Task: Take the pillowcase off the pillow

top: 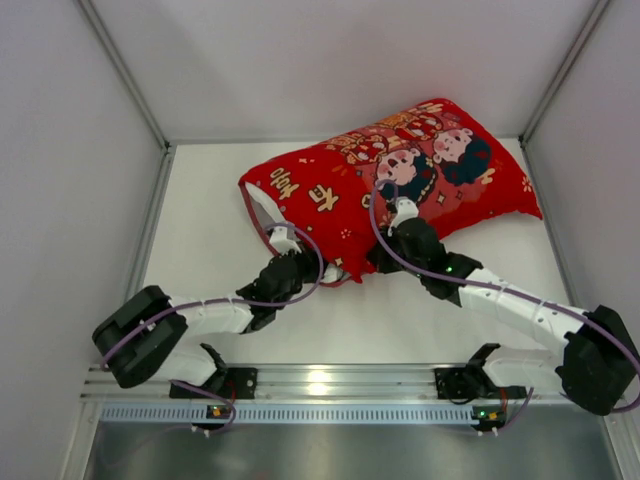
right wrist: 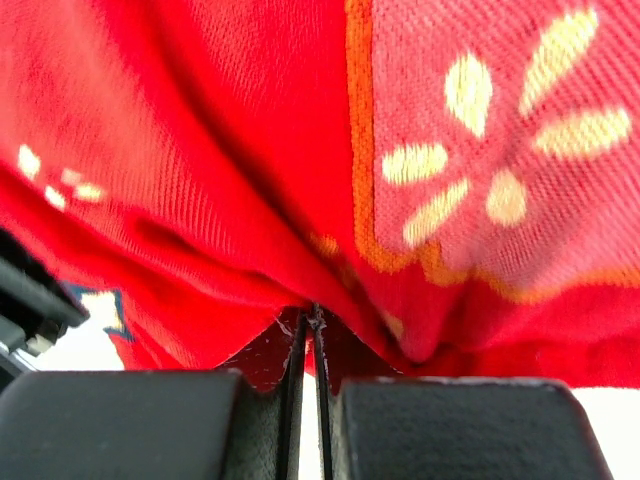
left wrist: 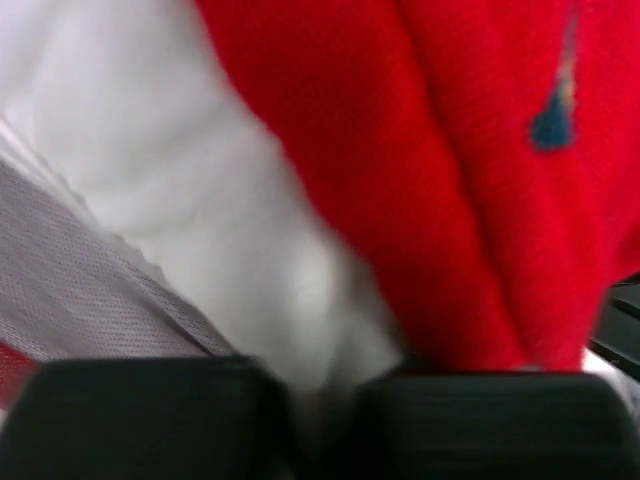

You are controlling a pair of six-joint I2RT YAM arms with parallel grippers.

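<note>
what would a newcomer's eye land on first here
The bright red pillowcase printed with cartoon children stands out first, lying across the far side of the white table. At its near edge the right gripper pinches red fabric, while the left gripper nips the white pillow.

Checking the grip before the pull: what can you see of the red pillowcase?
The pillowcase is bright red woven cloth printed with cartoon children, gold characters and pale flowers. It is on the pillow, lying slanted on the table. White pillow shows at its near-left mouth, where the left gripper pinches that white cloth. The right gripper, jaws shut, pinches a fold of its near edge.
</note>
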